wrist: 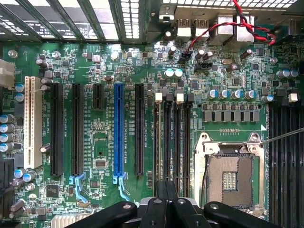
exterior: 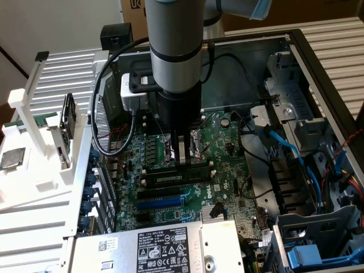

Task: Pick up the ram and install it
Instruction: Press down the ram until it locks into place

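Observation:
My gripper [exterior: 183, 160] points straight down over the motherboard [exterior: 170, 210] inside the open computer case. Its fingertips rest at the top edge of the ram [exterior: 170, 177], a long dark stick with a pale label that stands upright in a black memory slot. In the wrist view the gripper [wrist: 166, 197] is shut, its fingers [wrist: 157, 209] together right over the row of memory slots [wrist: 172, 142] beside the empty processor socket [wrist: 230, 178]. There the ram is seen edge-on and is hard to tell from the slots.
A white holder [exterior: 34, 170] at the exterior view's left carries a silver processor chip [exterior: 11, 158] and a dark upright card [exterior: 68, 120]. Blue and black cables [exterior: 284, 148] and a drive cage [exterior: 318, 239] crowd the case's right. The power supply [exterior: 159, 247] sits in front.

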### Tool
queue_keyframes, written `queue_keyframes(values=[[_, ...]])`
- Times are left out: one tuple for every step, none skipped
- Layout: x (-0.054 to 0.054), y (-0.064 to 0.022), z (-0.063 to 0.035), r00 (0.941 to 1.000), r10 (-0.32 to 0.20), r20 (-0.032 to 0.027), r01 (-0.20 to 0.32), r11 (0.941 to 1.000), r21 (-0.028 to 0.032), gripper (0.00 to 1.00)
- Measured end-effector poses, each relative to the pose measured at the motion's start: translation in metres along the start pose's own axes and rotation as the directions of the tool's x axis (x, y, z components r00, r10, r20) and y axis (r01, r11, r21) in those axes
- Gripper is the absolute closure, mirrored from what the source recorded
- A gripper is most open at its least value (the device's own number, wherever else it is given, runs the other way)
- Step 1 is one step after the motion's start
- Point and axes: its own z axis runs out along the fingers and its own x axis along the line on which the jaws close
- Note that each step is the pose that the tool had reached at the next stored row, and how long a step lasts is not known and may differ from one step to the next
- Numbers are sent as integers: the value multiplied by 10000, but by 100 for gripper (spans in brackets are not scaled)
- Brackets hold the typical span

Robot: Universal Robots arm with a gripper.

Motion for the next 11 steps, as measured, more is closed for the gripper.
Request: queue_keyframes(values=[[0, 0, 0, 10000, 0, 3, 0, 10000, 0, 89], [0, 0, 0, 10000, 0, 6, 0, 10000, 0, 89], [0, 0, 0, 10000, 0, 8, 0, 10000, 0, 89], [0, 0, 0, 10000, 0, 11, 0, 10000, 0, 89], [1, 0, 0, 10000, 0, 13, 0, 10000, 0, 89], [2, 0, 2, 10000, 0, 19, 0, 10000, -1, 89], [3, 0, 2, 10000, -1, 23, 1, 10000, -1, 89], [3, 0, 3, 10000, -1, 27, 1, 10000, -2, 89], [4, 0, 4, 10000, -1, 33, 1, 10000, -1, 89], [5, 0, 5, 10000, -1, 37, 1, 10000, -1, 89], [5, 0, 6, 10000, 0, 41, 0, 10000, -1, 89]])
